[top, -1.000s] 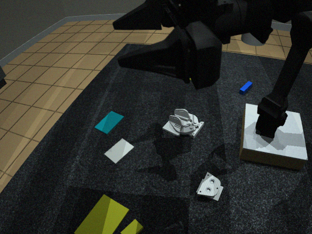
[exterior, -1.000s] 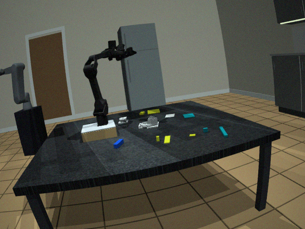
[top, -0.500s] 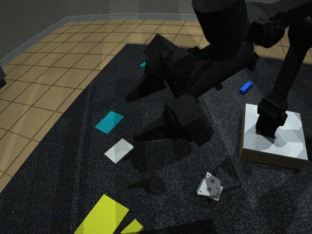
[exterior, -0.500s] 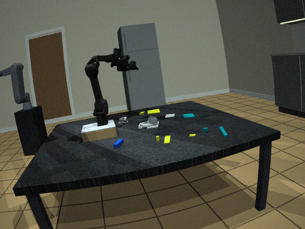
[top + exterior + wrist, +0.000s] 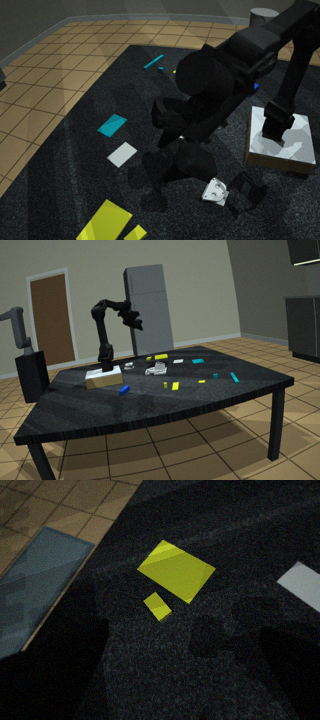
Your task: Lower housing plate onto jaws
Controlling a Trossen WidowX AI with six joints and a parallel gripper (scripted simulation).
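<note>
The white housing plate, with two round holes, is tilted over a small white base piece at the front of the table, apart from the jaw assembly. The white jaw assembly stands near mid-table with upright rounded parts; the arm hides nearly all of it in the top view. The jaws, pins and stubs are too small to tell apart. My gripper is open and empty, pointing down and outward, high above the table. Neither white piece shows in the wrist view.
A yellow slab and small yellow block lie together. A white card and teal card lie farther along. Teal and yellow pieces and a blue block lie on the other side. The arm stands on a white-topped box.
</note>
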